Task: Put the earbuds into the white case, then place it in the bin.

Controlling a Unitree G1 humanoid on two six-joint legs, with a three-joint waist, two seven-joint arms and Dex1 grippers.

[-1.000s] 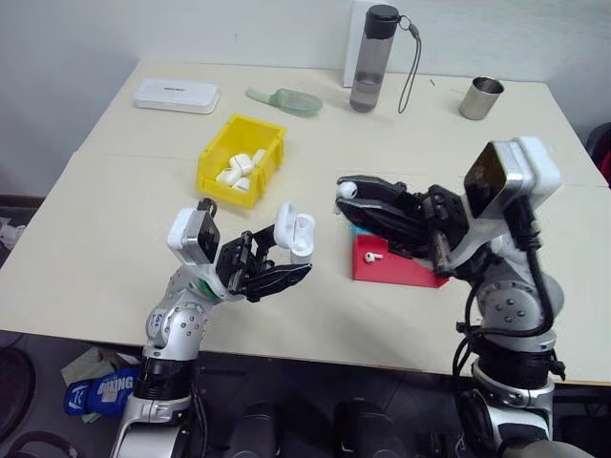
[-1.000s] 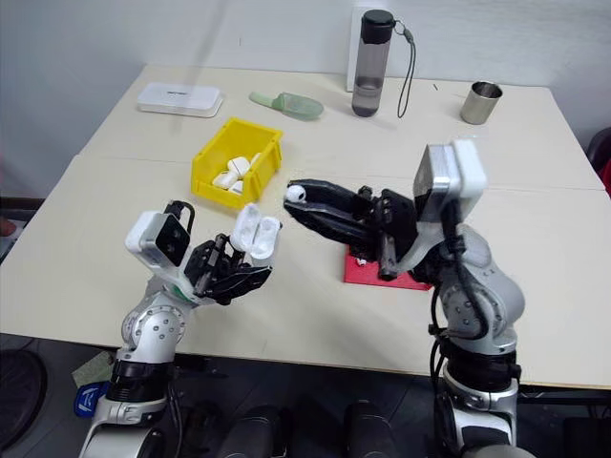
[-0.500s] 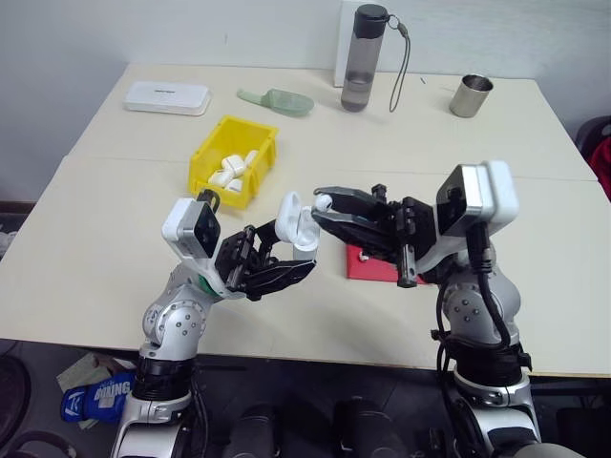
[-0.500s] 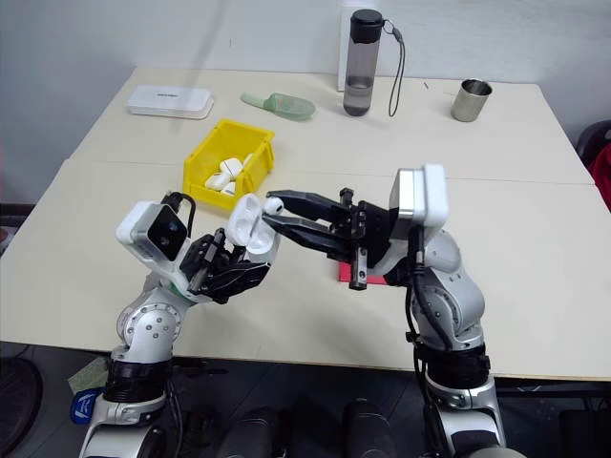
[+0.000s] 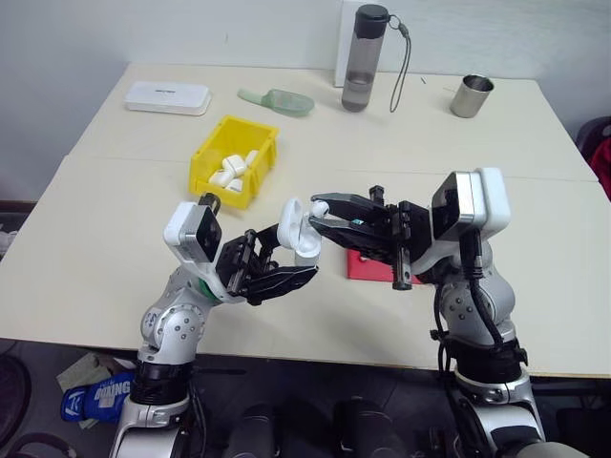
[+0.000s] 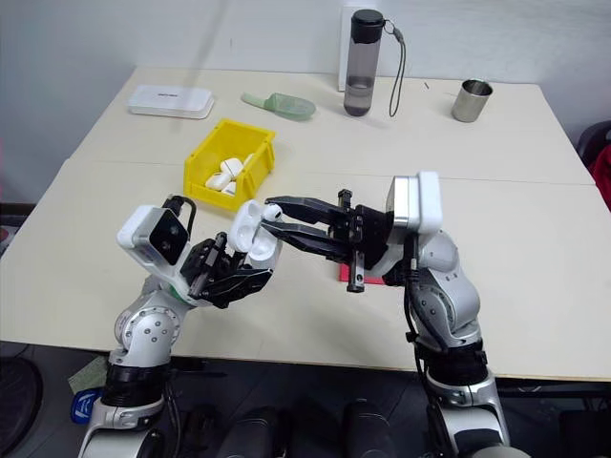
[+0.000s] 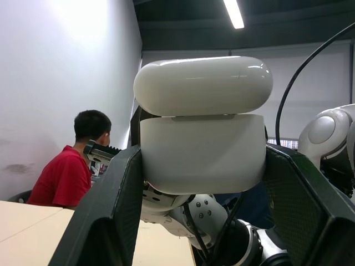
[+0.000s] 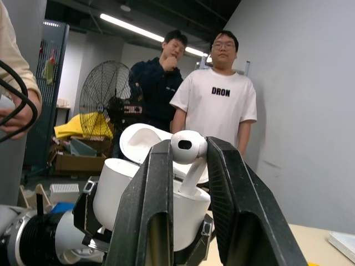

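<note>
Since a second ago the right gripper (image 8: 188,158) has closed in on the open case (image 7: 202,149), clamped in the left gripper (image 5: 279,270) above the table (image 5: 115,229); its jaws pinch a light, slippery earbud (image 8: 188,148), stem apparently entering the socket; hold the bulb.

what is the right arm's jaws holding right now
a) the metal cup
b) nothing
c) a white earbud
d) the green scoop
c: the right gripper has its jaws shut on a white earbud, its stem pointing down at the open white case that the left gripper holds up.
</note>
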